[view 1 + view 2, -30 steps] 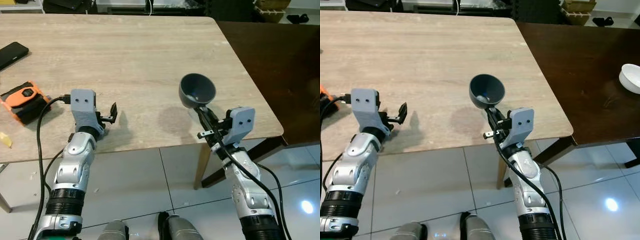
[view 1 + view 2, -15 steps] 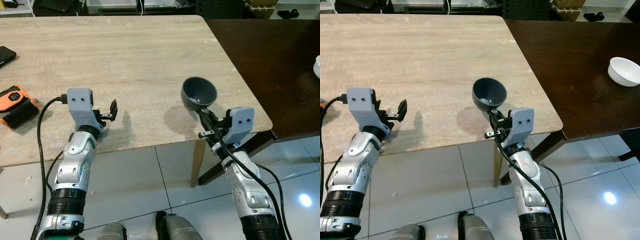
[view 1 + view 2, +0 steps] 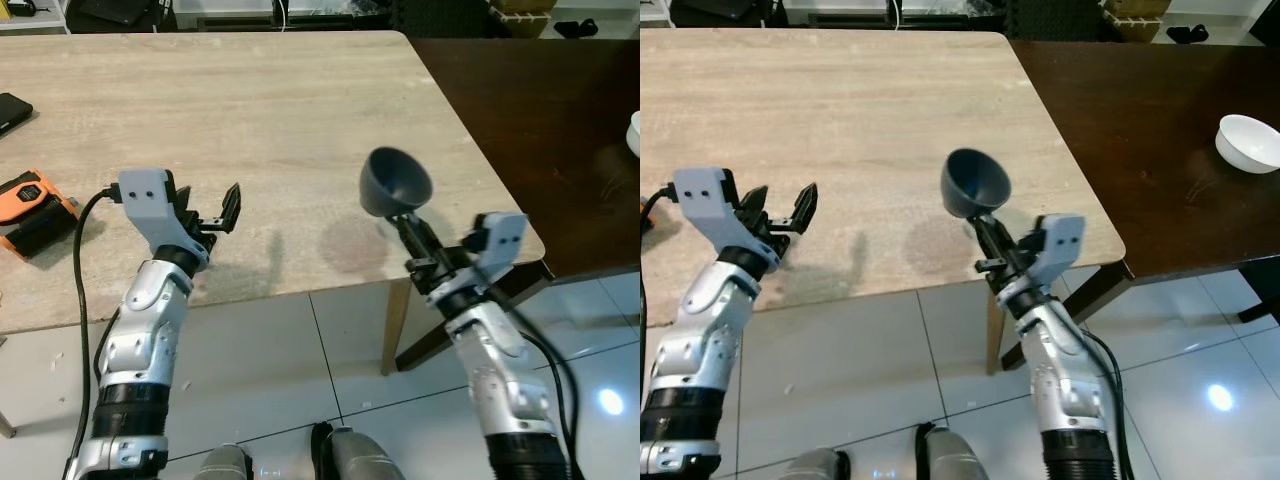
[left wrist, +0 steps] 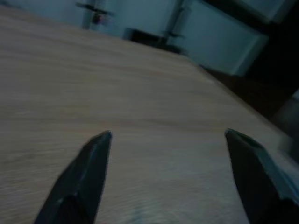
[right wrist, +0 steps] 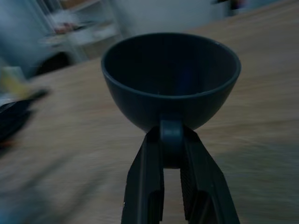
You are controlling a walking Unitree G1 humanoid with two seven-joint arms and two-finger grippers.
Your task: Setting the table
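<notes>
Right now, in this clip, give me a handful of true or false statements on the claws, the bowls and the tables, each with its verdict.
1. The right claw is shut on the grey bowl. True.
2. The grey bowl rests flat on the dark table. False: it is held tilted in the air over the light wooden table.
3. The left claw is open and holds nothing. True.
4. A white bowl stands on the dark table. True.
5. The orange device lies on the dark table. False: it lies on the light wooden table, on the robot's left.
</notes>
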